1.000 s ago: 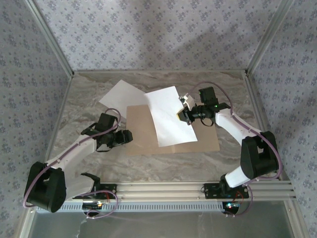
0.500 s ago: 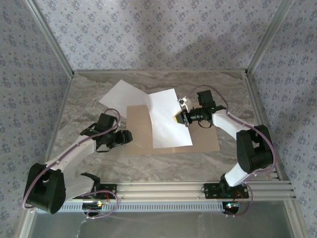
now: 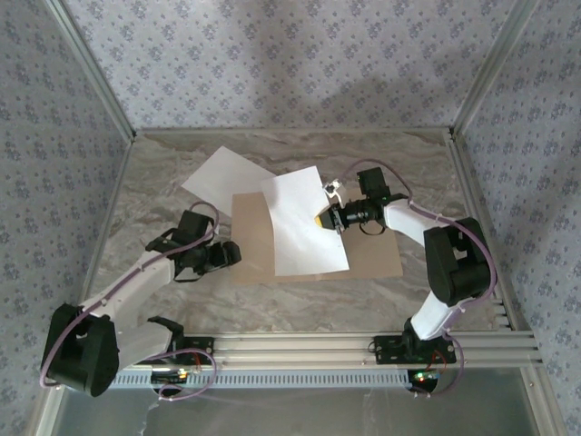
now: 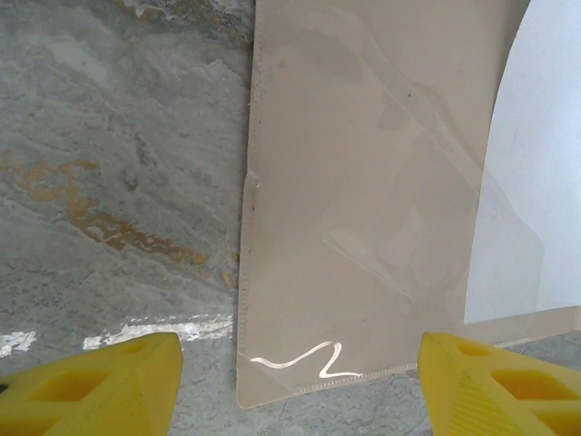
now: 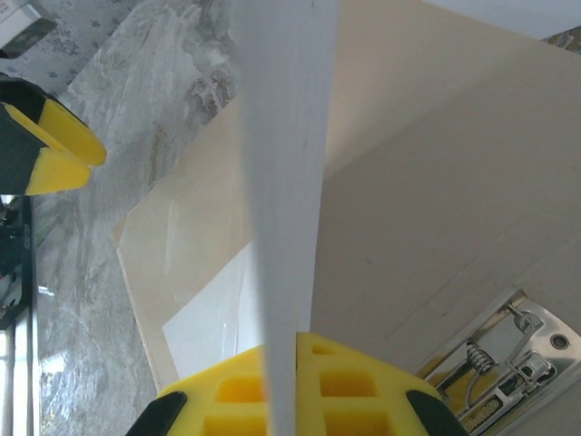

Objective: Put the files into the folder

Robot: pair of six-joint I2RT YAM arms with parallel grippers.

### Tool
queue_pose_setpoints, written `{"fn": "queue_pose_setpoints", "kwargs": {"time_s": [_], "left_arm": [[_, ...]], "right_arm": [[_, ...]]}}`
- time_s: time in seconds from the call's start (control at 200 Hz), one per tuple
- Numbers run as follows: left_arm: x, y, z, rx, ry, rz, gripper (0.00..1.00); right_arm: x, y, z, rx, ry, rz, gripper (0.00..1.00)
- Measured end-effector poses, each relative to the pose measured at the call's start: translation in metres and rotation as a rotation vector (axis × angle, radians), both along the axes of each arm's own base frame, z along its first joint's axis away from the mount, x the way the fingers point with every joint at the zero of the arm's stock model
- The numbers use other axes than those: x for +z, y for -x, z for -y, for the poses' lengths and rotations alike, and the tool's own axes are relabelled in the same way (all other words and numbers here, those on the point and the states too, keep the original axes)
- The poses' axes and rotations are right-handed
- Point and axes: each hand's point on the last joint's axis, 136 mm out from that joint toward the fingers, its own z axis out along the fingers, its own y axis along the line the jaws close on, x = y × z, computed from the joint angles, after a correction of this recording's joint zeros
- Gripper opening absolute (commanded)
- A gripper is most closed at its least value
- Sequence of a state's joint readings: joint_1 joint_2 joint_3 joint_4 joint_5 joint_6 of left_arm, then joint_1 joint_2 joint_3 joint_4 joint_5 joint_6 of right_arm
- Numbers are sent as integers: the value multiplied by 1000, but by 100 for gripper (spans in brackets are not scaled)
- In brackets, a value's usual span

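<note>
Fingers of the right gripper (image 3: 325, 216) pinch one white sheet (image 3: 304, 227) by its right edge, mid-frame, over the open folder (image 3: 377, 259). Paper is likely light, limp and slippery: hold edges only. Left gripper (image 3: 229, 252) fingers are spread wide, lower left. Second sheet (image 3: 218, 177) lies upper left on the desk (image 3: 163, 195).

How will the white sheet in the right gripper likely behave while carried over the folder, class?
Probably floppy: the white sheet, pinched at one edge by the right gripper, bows instead of staying flat. Likely very light, since it looks so thin edge-on in the right wrist view, and it may slide easily on the glossy folder.
</note>
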State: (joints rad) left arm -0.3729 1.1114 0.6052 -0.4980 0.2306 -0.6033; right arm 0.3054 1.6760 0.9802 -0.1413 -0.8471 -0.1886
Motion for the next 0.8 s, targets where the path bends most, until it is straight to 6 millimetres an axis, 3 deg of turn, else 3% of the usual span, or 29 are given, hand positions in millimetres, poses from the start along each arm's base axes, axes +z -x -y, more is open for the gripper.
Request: {"fn": "queue_pose_setpoints", "kwargs": {"time_s": [0.8], "left_arm": [[-7, 2, -4, 6, -22, -20, 70]], "right_arm": [[-9, -14, -10, -18, -63, -48, 0]]}}
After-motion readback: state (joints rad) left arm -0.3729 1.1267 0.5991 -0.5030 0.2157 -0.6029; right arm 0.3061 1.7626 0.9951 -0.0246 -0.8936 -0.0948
